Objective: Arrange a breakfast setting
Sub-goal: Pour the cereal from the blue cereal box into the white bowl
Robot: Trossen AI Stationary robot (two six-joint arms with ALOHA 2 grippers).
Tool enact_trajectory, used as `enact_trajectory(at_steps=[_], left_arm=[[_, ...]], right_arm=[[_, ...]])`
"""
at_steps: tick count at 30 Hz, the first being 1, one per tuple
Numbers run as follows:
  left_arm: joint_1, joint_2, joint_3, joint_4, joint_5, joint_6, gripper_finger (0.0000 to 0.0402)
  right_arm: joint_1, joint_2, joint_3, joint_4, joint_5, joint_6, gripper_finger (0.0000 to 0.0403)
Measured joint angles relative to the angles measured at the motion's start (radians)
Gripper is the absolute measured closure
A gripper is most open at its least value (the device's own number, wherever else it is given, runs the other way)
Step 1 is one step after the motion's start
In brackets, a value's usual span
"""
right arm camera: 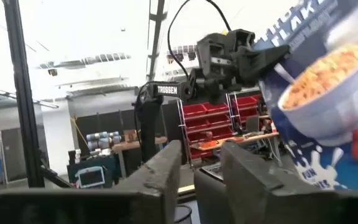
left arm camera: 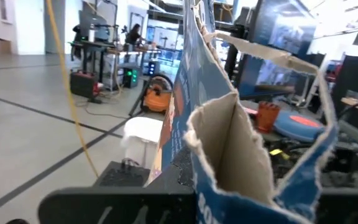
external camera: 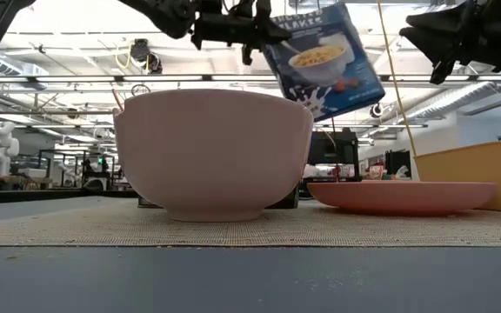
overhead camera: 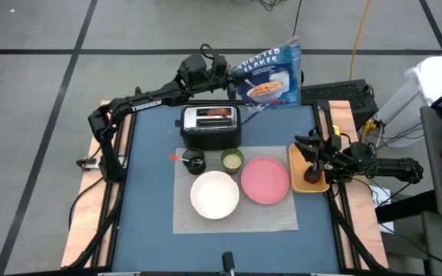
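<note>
Left gripper (overhead camera: 222, 70) clamped shut on the top edge of the blue cereal box (overhead camera: 271, 75), holding it in the air past the table's 12 o'clock edge, behind the black-and-silver toaster (overhead camera: 210, 125). In the low view the box hangs tilted, clear of everything below it; the left wrist view looks straight into its torn-open top flaps. Grey mat (overhead camera: 275, 215) lies at table centre and is already laid: white bowl (overhead camera: 215, 194) toward the mat's 7 o'clock, pink plate (overhead camera: 265, 179) at about 3 o'clock just beside the bowl, small green cup (overhead camera: 232, 159) at the mat's 12 o'clock edge, black cup (overhead camera: 194, 162) at 10 o'clock with the red-handled spoon (overhead camera: 176, 157) against it; whether the spoon sits in the cup or beside it I cannot tell. Right gripper (overhead camera: 310, 147) is over the far end of the orange tray (overhead camera: 308, 182) at the table's 3 o'clock side; its fingers (right arm camera: 166, 167) stand a little apart with nothing between them. Step in hand, as I judge it: bringing the cereal box to the setting, the last piece not yet down. The next move calls for swinging the box in toward 6 o'clock over the toaster, righting it, and standing it on a bare patch near the mat without knocking either cup. The open top is the risk: tilt it further and cereal may spill.
</note>
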Motion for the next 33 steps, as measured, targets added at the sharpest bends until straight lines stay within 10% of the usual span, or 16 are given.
enact_trajectory(at_steps=[15,33], left_arm=[[-0.051,-0.044,0.008,-0.001,-0.003,-0.057,0.0398],[-0.124,-0.145,0.008,-0.048,0.031,-0.09,0.0398]], right_arm=[[0.0,0.0,0.0,-0.027,-0.003,0.123,0.0089],[0.0,0.065,0.0,-0.102,0.176,0.033,0.0067]])
